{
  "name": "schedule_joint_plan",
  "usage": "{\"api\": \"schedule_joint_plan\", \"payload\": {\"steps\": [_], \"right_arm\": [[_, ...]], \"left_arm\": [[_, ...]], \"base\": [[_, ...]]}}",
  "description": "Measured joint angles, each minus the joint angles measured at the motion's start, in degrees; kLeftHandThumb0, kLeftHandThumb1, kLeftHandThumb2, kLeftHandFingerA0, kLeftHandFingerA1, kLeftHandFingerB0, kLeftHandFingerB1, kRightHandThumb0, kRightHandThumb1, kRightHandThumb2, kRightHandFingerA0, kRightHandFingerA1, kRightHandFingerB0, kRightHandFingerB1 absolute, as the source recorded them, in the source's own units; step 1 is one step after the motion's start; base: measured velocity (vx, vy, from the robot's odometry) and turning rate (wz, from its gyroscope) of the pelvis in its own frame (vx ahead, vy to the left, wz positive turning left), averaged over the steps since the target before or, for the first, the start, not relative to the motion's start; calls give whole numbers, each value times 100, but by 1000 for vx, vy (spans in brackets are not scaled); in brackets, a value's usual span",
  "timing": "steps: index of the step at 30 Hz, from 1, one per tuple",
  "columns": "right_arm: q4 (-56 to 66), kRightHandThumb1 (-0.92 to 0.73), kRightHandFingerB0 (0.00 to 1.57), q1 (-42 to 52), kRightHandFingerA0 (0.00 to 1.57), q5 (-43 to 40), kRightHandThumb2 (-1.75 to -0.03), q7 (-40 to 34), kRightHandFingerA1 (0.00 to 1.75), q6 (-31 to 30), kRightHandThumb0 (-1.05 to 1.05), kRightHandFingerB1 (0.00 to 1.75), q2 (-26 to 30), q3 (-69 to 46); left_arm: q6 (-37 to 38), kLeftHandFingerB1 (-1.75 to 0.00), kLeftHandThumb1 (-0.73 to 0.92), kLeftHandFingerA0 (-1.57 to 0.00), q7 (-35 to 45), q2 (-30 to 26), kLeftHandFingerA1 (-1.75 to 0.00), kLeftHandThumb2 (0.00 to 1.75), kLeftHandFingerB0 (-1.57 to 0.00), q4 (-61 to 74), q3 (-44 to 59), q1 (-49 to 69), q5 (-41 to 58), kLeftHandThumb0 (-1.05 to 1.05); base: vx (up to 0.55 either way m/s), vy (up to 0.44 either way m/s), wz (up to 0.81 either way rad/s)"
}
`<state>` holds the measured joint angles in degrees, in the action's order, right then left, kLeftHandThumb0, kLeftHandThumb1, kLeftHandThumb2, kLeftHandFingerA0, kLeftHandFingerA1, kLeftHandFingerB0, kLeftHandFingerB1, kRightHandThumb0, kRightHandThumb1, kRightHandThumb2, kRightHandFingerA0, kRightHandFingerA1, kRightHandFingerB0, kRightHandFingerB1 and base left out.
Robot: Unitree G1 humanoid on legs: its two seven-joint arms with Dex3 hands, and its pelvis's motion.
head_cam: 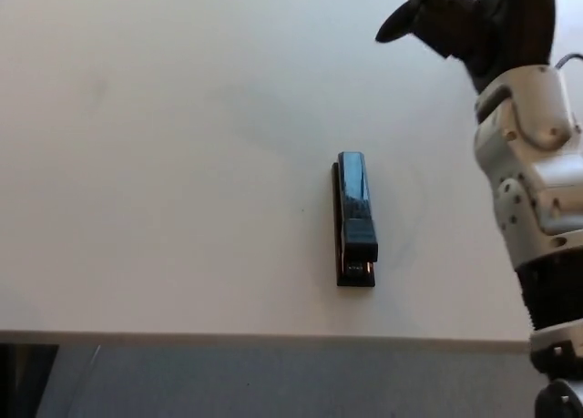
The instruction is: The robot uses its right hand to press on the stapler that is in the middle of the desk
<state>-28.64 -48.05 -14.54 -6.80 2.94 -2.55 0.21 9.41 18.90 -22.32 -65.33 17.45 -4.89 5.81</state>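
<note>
I see a long black shiny stapler (355, 219) lying flat near the middle of the plain white surface (164, 163), pointing from 12 to 6 o'clock. My right robot hand (465, 17) hangs at 1 o'clock, well apart from it, holding nothing, its black fingers (401, 22) spread. Grey floor (273, 382) shows below.

Right arm (533, 190) reaches up along the right edge, white forearm rising to the black right hand (474, 22) at the top, fingers (401, 22) spread apart, holding nothing. Left hand out of view.
</note>
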Motion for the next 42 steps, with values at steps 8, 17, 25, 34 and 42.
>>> {"api": "schedule_joint_plan", "payload": {"steps": [8, 17, 25, 34, 42], "right_arm": [[-1462, -70, 84, 0, 126, 324, -86, -7, 111, 434, -14, 106, -590, -4], [-2827, -68, 84, 1, 127, 519, -89, 1, 110, 918, -13, 115, -935, -176], [-3453, -71, 81, 11, 126, 653, -83, 21, 106, 1175, -12, 109, -976, -233], [-3661, -68, 78, 56, 125, 754, -88, 19, 107, 1276, -10, 112, -981, -338], [-3804, -69, 82, 97, 127, 847, -78, 34, 107, 1457, -12, 110, -983, -280]], "left_arm": [[13, -15, 92, -1, 22, -1, -19, 93, -1, 5, -20, 2, 3, -47], [61, -15, 92, 0, 39, -1, -19, 90, 0, 0, -24, -5, 4, -49], [98, -15, 92, 0, 38, -2, -16, 88, 0, -10, -55, -6, 3, -42], [146, -15, 92, 0, 55, -3, -18, 88, 0, -8, -78, -7, 2, -44], [146, -16, 92, -1, 45, -9, -18, 90, -1, -12, -120, -9, -3, -46]], "base": [[0, 0, 0], [0, 0, 0], [0, 0, 0], [0, 0, 0], [0, 0, 0]]}}
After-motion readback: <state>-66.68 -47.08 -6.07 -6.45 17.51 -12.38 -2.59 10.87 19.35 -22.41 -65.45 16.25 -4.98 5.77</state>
